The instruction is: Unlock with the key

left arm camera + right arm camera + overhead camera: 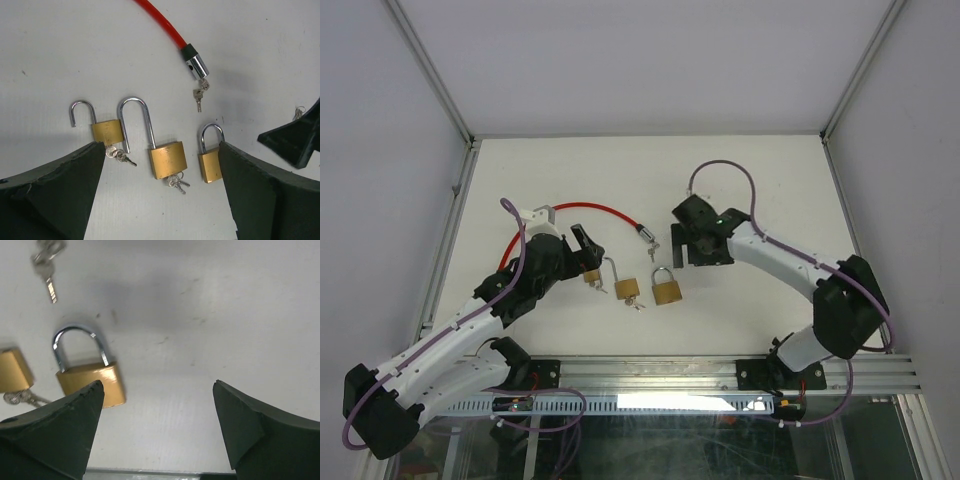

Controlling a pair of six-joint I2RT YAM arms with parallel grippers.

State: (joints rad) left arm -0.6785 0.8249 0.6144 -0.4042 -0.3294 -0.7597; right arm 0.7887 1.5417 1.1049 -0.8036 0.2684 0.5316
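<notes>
Three brass padlocks lie in a row. The small left padlock [106,131] and the long-shackled middle padlock [168,159] have open shackles and a bunch of keys [178,182] at their base. The right padlock [210,165] [92,382] [666,287] has its shackle shut and shows no key in it. A small key ring [298,111] lies loose beside a finger of the right gripper. My left gripper [161,145] [588,255] hovers open over the row. Just right of the shut padlock, my right gripper [157,390] [688,255] is open and empty.
A red cable lock [165,25] curves across the back, and from its chrome end [196,65] hangs a key [199,95] [47,270]. The aluminium rail [720,375] runs along the table's near edge. Frame posts stand at the back corners.
</notes>
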